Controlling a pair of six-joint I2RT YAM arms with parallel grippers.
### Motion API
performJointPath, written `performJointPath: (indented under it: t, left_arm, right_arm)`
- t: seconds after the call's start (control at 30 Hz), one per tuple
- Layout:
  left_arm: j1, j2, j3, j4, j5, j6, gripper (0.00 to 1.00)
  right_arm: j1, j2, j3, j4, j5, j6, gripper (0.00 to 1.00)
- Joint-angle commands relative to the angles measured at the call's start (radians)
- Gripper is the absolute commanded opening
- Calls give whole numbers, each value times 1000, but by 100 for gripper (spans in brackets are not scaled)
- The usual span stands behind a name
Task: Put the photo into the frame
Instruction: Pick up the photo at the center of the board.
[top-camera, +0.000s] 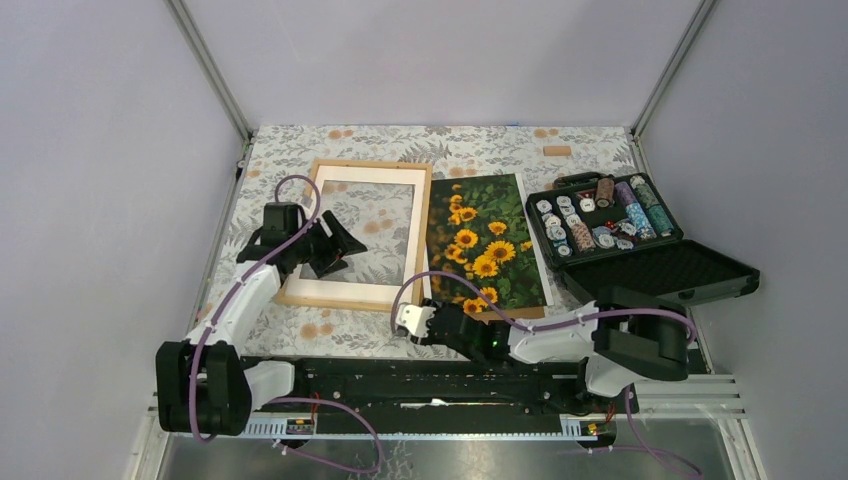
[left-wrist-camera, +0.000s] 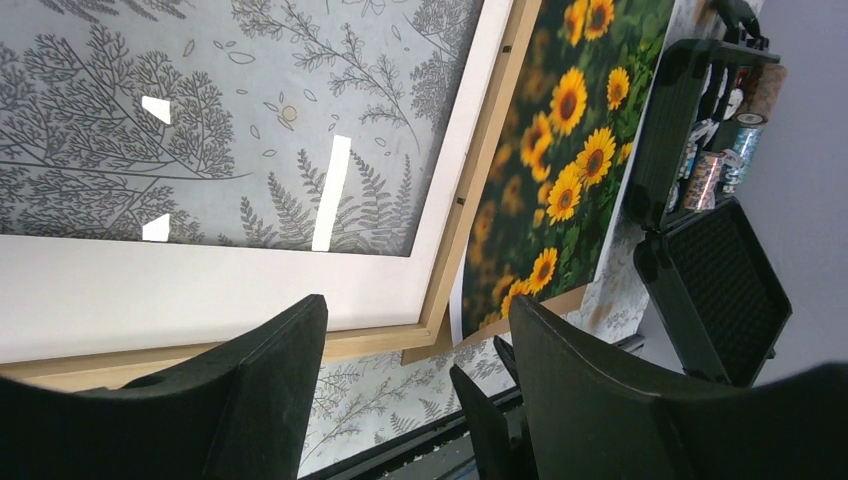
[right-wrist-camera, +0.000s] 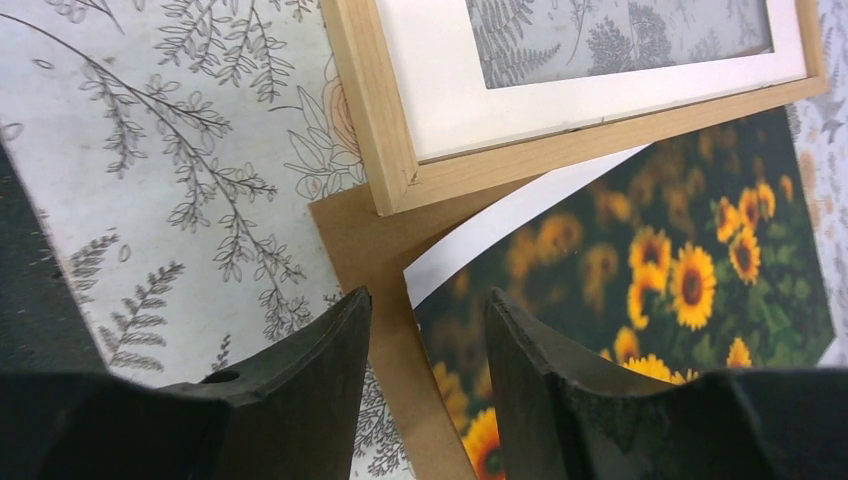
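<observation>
Left pincer (left-wrist-camera: 418, 310), fingers parted and empty, above the pane of the wooden frame (left-wrist-camera: 470, 210). Right pincer (right-wrist-camera: 425, 300), likewise parted and empty, above the near corner of the sunflower photo (right-wrist-camera: 640, 260), which lies on a brown backing board (right-wrist-camera: 360, 230) beside the frame

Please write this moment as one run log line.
photo: beside frame, not inserted | left fingers: open above frame | right fingers: open near photo corner

pale wood frame (top-camera: 372, 163), glossy pane (left-wrist-camera: 200, 150), paper photo (top-camera: 487, 243), cardboard backing (right-wrist-camera: 360, 240).
</observation>
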Motion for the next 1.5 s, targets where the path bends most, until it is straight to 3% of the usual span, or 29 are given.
performJointPath:
  t: [0.0,0.3,0.37,0.5,0.63,0.77,0.87,1.13,1.27,1.47]
  left_arm:
    - [45,2,13,36,106,48,71]
    - [63,38,48,32,138,61,69]
    - [63,61,54,32,149,60,70]
    - [60,144,114,37,176,49,82]
    - [43,270,257,-7,169,54,83]
    - [-62,409,415,-45,109,85,79]
    - [-140,561,523,-61,106,91,67]
    - [-360,895,977,-298,-272,219,50]
    - [-421,967,1070,-327,-442,242,49]
    - [-469,1016,1098,-318,-538,253,43]
  right_arm:
    - [21,69,47,113,129,-78,52]
    - [32,153,35,217,208,-137,45]
    - [33,168,28,242,211,-155,39]
    - [34,173,19,246,180,-178,21]
    - [34,171,21,208,121,-185,8]
    - [34,159,15,194,92,-187,0]
    - [34,162,4,201,79,-194,0]
    - [34,151,-9,219,87,-182,0]
    - [34,145,-8,220,91,-174,0]
    - [34,132,-21,239,89,-168,0]
